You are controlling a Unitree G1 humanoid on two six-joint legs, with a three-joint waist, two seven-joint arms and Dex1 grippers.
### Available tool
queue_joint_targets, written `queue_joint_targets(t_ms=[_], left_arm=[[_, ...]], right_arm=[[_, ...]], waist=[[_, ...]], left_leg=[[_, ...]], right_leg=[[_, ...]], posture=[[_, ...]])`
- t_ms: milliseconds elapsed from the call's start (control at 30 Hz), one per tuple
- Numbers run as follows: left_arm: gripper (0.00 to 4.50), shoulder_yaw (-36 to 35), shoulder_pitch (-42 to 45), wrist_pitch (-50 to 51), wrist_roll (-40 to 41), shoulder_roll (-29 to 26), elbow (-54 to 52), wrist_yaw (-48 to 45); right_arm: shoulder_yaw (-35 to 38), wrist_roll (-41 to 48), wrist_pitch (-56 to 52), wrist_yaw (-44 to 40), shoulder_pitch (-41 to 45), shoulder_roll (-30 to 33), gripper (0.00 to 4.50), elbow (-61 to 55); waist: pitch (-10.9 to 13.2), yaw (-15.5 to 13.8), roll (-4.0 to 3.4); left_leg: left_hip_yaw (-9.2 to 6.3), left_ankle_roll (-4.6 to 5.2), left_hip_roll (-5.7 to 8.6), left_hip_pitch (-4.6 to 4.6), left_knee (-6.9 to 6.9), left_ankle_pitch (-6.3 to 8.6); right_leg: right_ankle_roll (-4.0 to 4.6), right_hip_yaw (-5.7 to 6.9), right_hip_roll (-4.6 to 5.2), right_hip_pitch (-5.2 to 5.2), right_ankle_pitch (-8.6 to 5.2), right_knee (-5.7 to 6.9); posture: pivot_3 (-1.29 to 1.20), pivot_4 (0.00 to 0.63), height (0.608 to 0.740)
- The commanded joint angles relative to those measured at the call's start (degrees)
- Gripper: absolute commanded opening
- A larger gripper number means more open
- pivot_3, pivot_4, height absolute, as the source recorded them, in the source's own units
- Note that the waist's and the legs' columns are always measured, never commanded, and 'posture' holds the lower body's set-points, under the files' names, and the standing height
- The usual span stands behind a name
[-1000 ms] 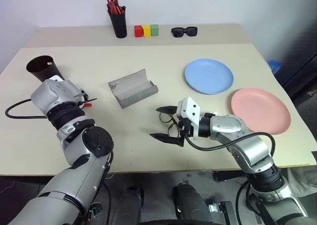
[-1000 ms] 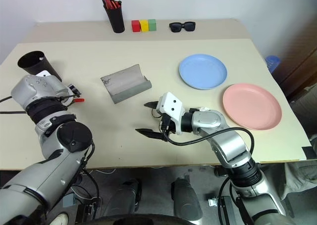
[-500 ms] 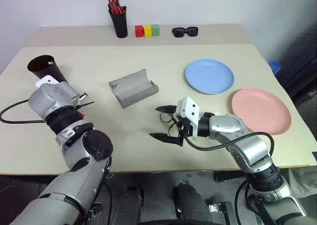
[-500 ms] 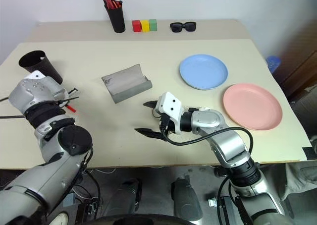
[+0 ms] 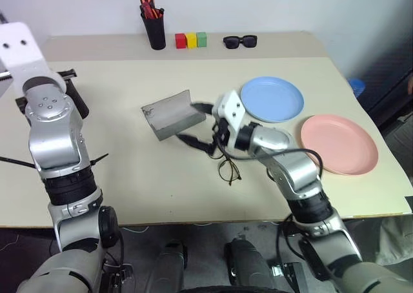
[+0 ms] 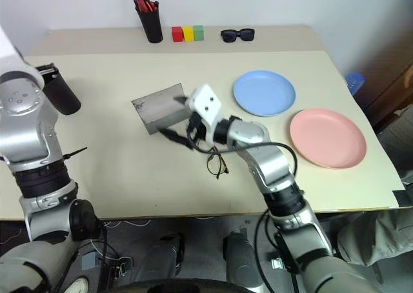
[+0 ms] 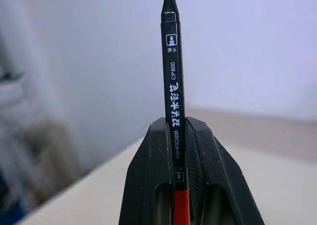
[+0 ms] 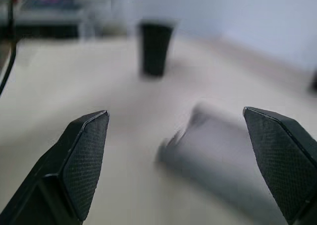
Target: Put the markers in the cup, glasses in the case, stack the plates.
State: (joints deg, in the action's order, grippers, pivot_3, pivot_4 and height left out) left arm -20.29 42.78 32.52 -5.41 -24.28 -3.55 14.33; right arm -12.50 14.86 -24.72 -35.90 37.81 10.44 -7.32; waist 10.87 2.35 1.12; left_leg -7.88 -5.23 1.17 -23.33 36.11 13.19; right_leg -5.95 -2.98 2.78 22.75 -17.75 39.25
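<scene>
Far-left bench | left hand [image 7: 179, 185] pinching black marker [image 7: 172, 81] | right hand [image 8: 178, 165] spread | advice: centre tip over cup [image 6: 61, 94], then drop.

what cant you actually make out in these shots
- Cup: head views, mostly behind the left arm; its inside is hidden.
- White marker: cannot be found.
- Case: right wrist view, blurred.
- Marker in the left end effector: left wrist view, both ends cut off.
</scene>
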Motion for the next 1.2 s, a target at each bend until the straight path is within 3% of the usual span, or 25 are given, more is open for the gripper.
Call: queue_joint_targets(t_ms=[33,267,467,733,1067,1200], left_arm=[[0.02,-2.3,4.1,-10.6,1.8,-2.8,10.5,-0.8],[0.02,-4.2,10.5,-25.6,2.7,-6.8,34.9,3.4],[0.02,-3.2,13.9,-35.7,2.5,-7.9,48.1,7.8],[0.02,-2.7,16.6,-40.6,3.8,-8.8,59.6,10.6],[0.02,-2.0,17.8,-41.8,5.4,-8.6,63.8,10.6],[1.51,-1.8,17.9,-41.5,5.4,-8.6,63.7,11.6]], right_arm=[[0.9,-0.5,1.7,1.5,0.5,-1.0,4.42,0.4],[-0.4,-0.8,2.1,0.9,-1.7,-1.0,4.42,-1.1],[-1.3,-0.6,1.0,1.5,-3.8,-1.5,4.42,-3.7],[-1.6,-0.4,0.0,2.0,-4.9,-1.7,4.42,-5.4],[-1.6,-0.3,-0.1,2.2,-5.2,-1.7,4.42,-5.5],[-1.6,-0.3,-0.3,2.2,-5.3,-1.7,4.42,-5.8]], waist=[[0.0,0.0,0.0],[0.0,0.2,0.0],[0.0,0.1,0.0],[0.0,0.2,0.01],[0.0,0.2,0.01],[0.0,0.2,0.01]], left_leg=[[0.0,0.0,0.0,0.0,-0.02,0.0],[0.0,0.02,0.01,-0.05,-0.04,0.01],[-0.01,0.02,0.01,-0.05,-0.04,0.0],[-0.01,0.02,0.01,-0.05,-0.04,0.0],[-0.02,0.03,0.01,-0.05,-0.04,0.0],[-0.01,0.03,0.01,-0.05,-0.04,0.0]], right_leg=[[0.0,0.0,0.0,0.01,0.0,-0.02],[-0.01,0.01,0.01,0.05,0.0,-0.05],[-0.02,0.01,0.01,0.06,0.0,-0.03],[-0.02,0.02,0.0,0.07,0.0,-0.01],[-0.02,0.02,-0.01,0.06,0.0,0.0],[-0.02,0.03,-0.01,0.07,0.0,0.0]], posture=[[0.0,0.15,0.74],[0.0,0.15,0.74],[0.0,0.15,0.74],[0.0,0.15,0.74],[0.0,0.15,0.74],[0.0,0.15,0.74]])
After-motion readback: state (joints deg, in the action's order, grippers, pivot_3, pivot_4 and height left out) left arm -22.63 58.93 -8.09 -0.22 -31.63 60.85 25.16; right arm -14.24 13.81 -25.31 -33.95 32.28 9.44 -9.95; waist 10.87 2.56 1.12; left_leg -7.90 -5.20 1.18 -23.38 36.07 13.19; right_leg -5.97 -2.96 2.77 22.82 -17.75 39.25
